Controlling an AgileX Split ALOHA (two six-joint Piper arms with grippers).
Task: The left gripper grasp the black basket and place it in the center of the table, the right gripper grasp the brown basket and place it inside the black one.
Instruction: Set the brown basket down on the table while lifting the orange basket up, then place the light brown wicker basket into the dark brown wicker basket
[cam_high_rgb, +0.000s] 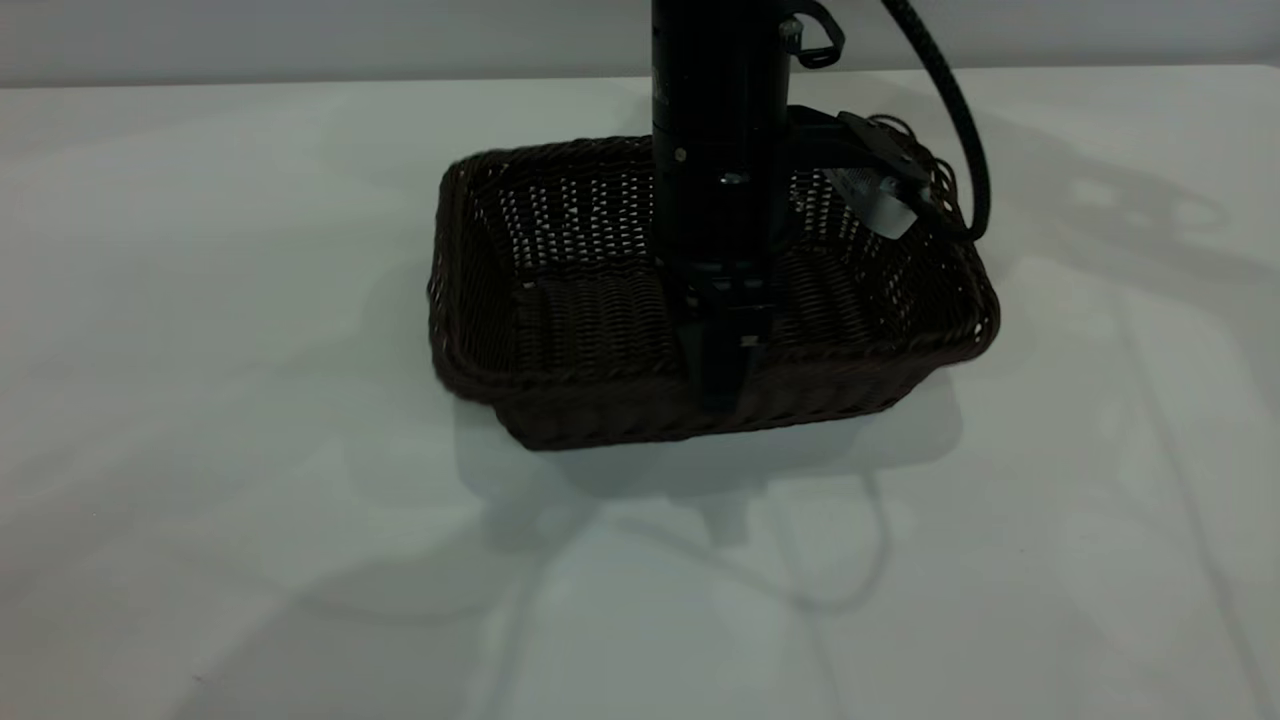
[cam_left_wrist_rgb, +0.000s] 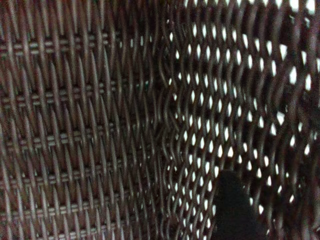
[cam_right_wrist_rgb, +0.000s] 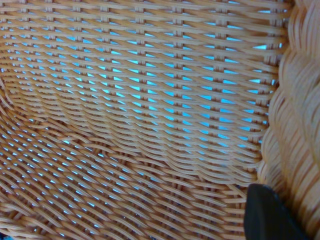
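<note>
The black basket (cam_high_rgb: 600, 300) sits in the middle of the table (cam_high_rgb: 200, 400), its near left corner looking slightly raised. My left gripper (cam_high_rgb: 722, 385) comes straight down and is half open across the basket's near wall at its middle, one finger outside. In the left wrist view the dark weave (cam_left_wrist_rgb: 100, 125) fills the frame, with one finger (cam_left_wrist_rgb: 232, 210) against it. In the right wrist view the brown basket (cam_right_wrist_rgb: 140, 110) fills the frame. My right gripper (cam_right_wrist_rgb: 272, 217) shows one dark finger inside it, pressed by the braided rim (cam_right_wrist_rgb: 300, 100). The brown basket and right gripper are outside the exterior view.
A braided cable (cam_high_rgb: 960, 120) loops from the left arm over the black basket's far right corner, beside a silver-grey part (cam_high_rgb: 880, 205). The pale tabletop spreads wide on all sides of the basket.
</note>
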